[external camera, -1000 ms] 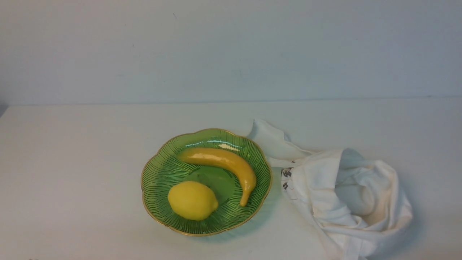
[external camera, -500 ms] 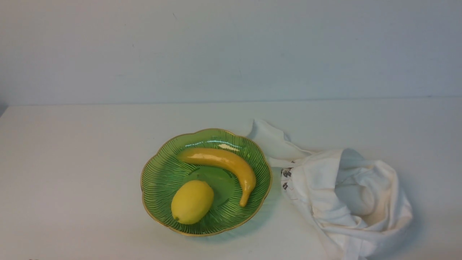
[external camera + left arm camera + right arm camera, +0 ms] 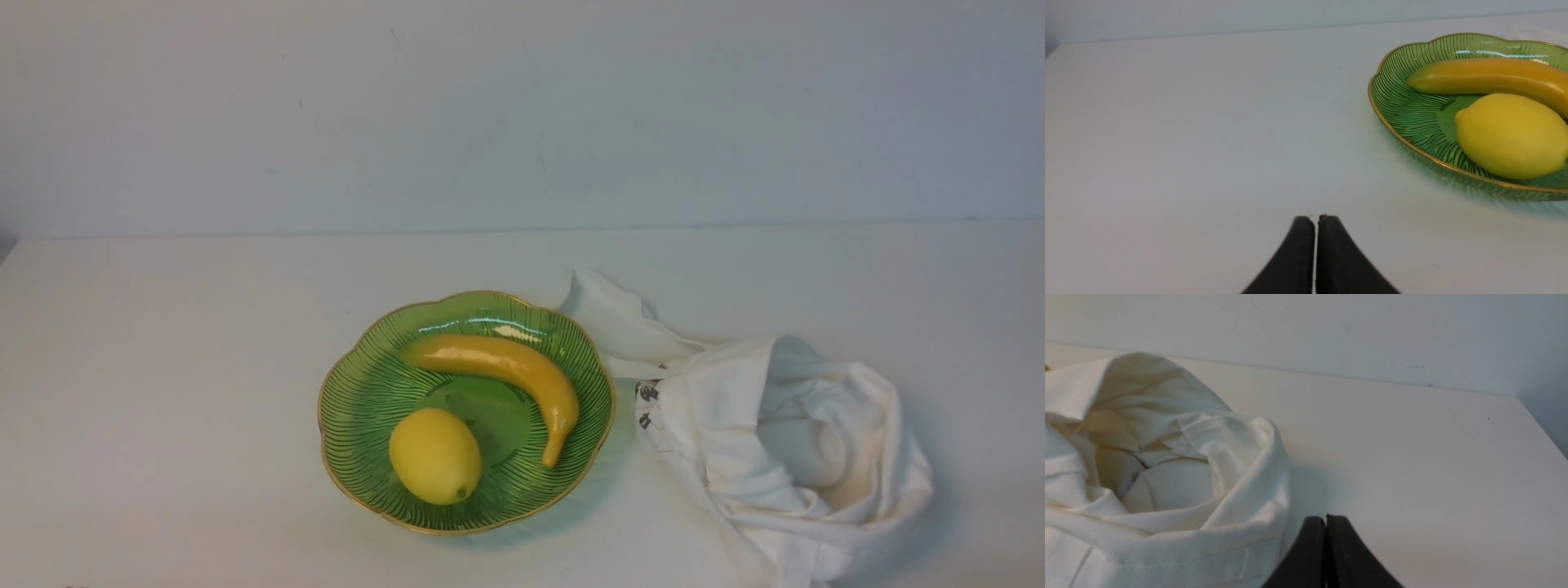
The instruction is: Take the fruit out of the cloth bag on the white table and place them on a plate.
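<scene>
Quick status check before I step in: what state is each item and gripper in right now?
lemon: lying on the plate, free of any gripper
banana: lying on the plate
plate: upright on the table
cloth bag: crumpled, mouth open, no fruit visible inside
left gripper: shut, empty
right gripper: shut, empty

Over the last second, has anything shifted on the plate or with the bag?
Only the lemon moved: it turned in place on the plate, its nub swinging from the right, through the near-left, to the near side now. It is untouched by either gripper. The banana and the cloth bag lie as before. Left gripper and right gripper are shut, holding nothing.
</scene>
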